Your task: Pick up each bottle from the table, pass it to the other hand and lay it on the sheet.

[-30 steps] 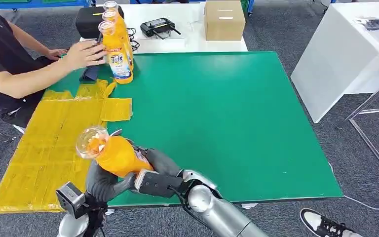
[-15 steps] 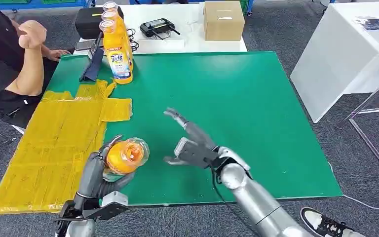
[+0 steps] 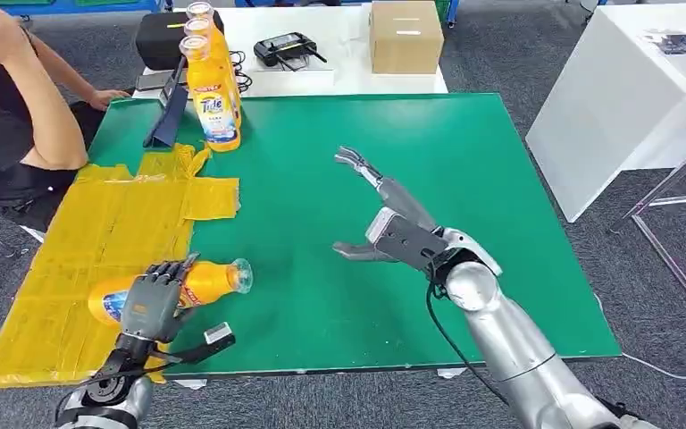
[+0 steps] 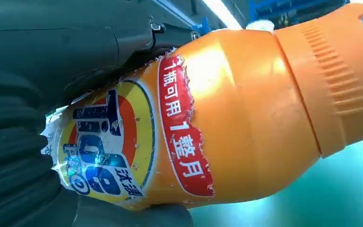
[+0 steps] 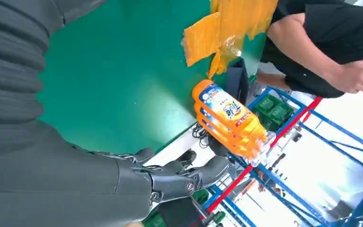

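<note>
An orange Tide bottle (image 3: 207, 281) is held on its side above the yellow sheet (image 3: 71, 241), its clear cap end reaching over the green table (image 3: 482, 179). My left hand (image 3: 148, 300) lies over the bottle's middle and grips it. In the left wrist view the bottle (image 4: 246, 109) is wrapped by the dark fingers (image 4: 66, 52). My right hand (image 3: 393, 223) hovers over the middle of the table with fingers spread, holding nothing. Three more orange bottles (image 3: 210, 85) stand in a row at the far left of the table; in the right wrist view those bottles (image 5: 227, 116) are beyond the right hand (image 5: 170, 177).
A person (image 3: 9, 107) sits at the far left beside the sheet, one arm raised. A dark tablet (image 3: 168, 114) leans next to the standing bottles. Behind the table are a black case (image 3: 156, 36), a controller (image 3: 289, 46) and a cardboard box (image 3: 405, 36). A white counter (image 3: 643, 98) stands right.
My left hand has carried the bottle down and left and turned it on its side over the sheet. My right hand let go, opened and moved right and farther over the table. The person raised an arm.
</note>
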